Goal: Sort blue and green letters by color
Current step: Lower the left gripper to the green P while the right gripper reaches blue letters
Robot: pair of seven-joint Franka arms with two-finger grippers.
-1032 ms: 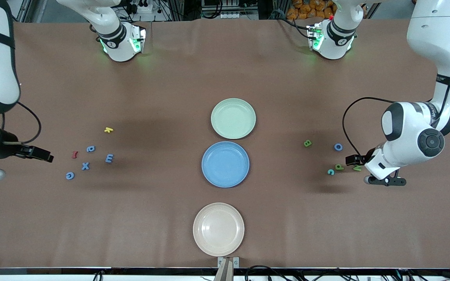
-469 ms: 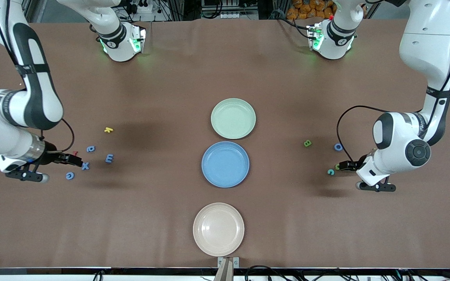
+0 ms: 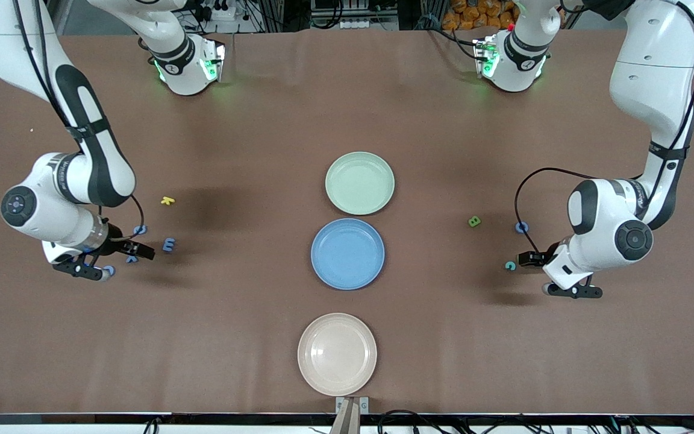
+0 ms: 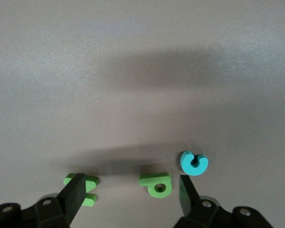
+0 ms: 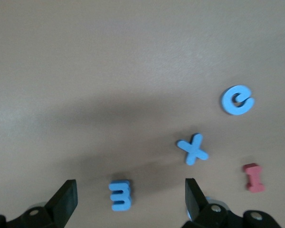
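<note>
- The left gripper (image 4: 129, 194) is held spread, low around a green letter P (image 4: 156, 184).
- The right gripper (image 5: 128, 198) is spread above the blue letter M (image 5: 120, 194), nothing gripped.
- Nothing is seen in the green plate (image 3: 359, 182) or blue plate (image 3: 347, 254).

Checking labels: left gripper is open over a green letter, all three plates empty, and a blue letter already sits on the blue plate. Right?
One slip: the blue plate holds no letter; the front view shows it empty, like the green plate and beige plate. The rest stands: the left gripper is open over the green letter.
</note>
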